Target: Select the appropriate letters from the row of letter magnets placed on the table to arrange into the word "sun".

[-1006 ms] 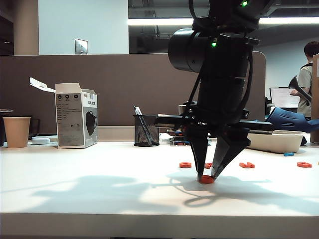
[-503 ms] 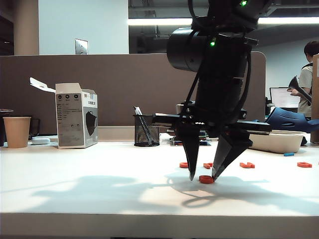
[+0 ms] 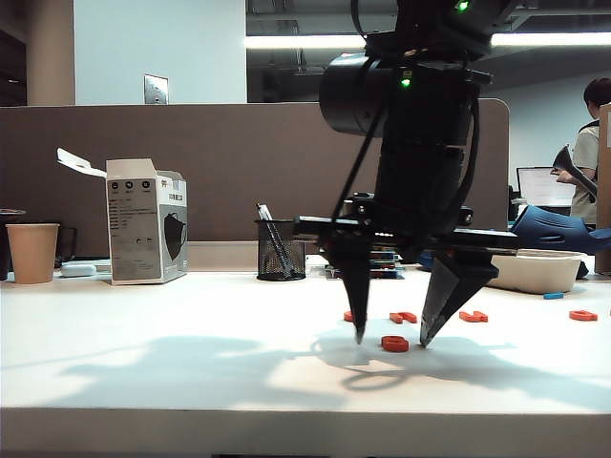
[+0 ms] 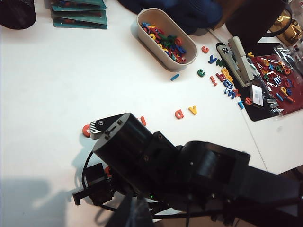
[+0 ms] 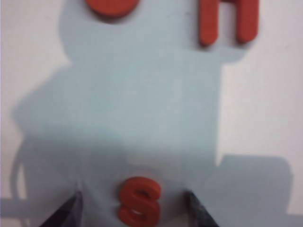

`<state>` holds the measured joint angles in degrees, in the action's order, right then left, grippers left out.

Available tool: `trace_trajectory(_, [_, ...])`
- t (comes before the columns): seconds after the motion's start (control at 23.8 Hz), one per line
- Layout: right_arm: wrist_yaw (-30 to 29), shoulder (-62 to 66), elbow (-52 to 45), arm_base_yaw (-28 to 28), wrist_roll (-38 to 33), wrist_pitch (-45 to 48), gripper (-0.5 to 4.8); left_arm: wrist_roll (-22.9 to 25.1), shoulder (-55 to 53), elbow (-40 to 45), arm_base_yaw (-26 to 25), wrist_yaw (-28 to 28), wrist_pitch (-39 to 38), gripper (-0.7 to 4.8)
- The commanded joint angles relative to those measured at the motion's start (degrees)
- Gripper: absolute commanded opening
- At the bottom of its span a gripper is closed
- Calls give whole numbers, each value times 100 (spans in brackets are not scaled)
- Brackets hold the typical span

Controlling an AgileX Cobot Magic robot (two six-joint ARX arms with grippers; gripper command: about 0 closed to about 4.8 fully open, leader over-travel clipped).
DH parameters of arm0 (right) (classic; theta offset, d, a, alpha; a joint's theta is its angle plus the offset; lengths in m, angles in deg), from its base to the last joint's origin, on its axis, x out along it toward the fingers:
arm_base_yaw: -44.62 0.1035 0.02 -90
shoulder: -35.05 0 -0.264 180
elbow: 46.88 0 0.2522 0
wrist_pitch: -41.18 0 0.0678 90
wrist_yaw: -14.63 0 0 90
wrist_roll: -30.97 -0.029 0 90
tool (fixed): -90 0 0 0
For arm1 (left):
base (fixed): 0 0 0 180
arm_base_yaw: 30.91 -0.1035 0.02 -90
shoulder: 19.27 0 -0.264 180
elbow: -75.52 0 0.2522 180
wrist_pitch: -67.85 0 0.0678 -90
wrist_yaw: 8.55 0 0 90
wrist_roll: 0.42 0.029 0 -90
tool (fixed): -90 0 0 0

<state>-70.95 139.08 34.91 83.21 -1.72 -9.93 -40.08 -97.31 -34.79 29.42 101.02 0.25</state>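
Light: bright ceiling strip [image 3: 286,42] overhead, behind the right pincer [image 3: 391,336].
Shadows: soft, spread under it.
Focus: right wrist view blurred.

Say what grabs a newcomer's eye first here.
The big black right arm fills the exterior view's middle, its right pincer open over the table. Between its tips lies the orange-red s, free. Behind it runs the row of letter magnets; the left pincer is out of view.

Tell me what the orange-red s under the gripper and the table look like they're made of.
The s, lying between the open right gripper fingertips: probably matte foam or soft plastic, thick, rounded edges, no glare. The table: smooth white laminate, likely, showing soft sheen and crisp shadows.
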Motion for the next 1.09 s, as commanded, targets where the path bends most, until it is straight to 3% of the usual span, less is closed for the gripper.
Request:
trace_trajectory(0.04, [-2, 17, 179, -35, 146, -114, 290, 22, 13, -24, 11, 11, 35, -5])
trace_trajectory(0.34, [243, 17, 774, -44, 516, -557, 289, 24, 13, -24, 11, 11, 35, -5])
trace_trajectory(0.5, [1220, 17, 1257, -81, 769, -949, 282, 24, 13, -24, 11, 13, 35, -5])
trace_trajectory(1.09, [442, 221, 1329, -1506, 1314, -645, 269, 22, 13, -24, 11, 13, 33, -5])
